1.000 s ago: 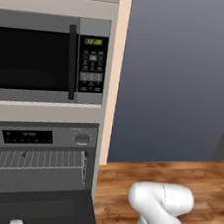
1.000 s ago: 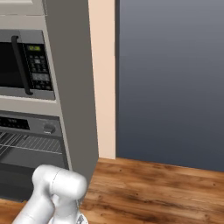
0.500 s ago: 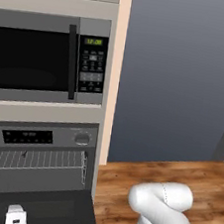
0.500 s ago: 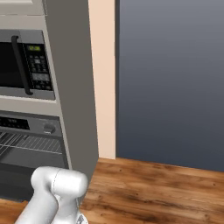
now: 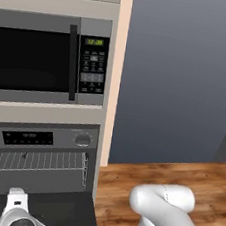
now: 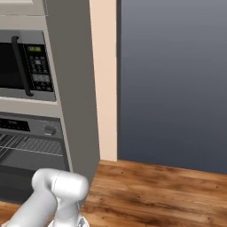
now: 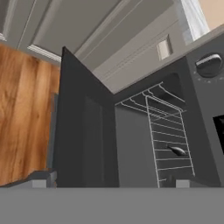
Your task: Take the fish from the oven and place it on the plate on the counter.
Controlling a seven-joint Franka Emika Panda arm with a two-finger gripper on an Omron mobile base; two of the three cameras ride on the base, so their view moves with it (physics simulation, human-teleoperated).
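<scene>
Still on the approach step imo. Claw point(image 7: 112, 186) is wide open, nothing in it. Fish point(image 7: 176, 151) sits on the oven point(image 5: 36, 175) rack, ahead of the claw. Next: reach in w/o snagging wires.

The oven point(image 5: 36, 175) runs off the left and bottom edges of the left base view, so its open door point(image 5: 56, 213) is cut at the lower edge, and the arm's wrist covers part of it at the lower left. In the right base view the oven's left part lies beyond the frame. The microwave point(image 5: 46, 61) is cropped at the left in both base views. In the hand view the fish point(image 7: 177, 151), at the right of centre on the wire rack point(image 7: 168, 140), is too small for any detail. The knob point(image 7: 209, 64) sits against the right edge.
</scene>
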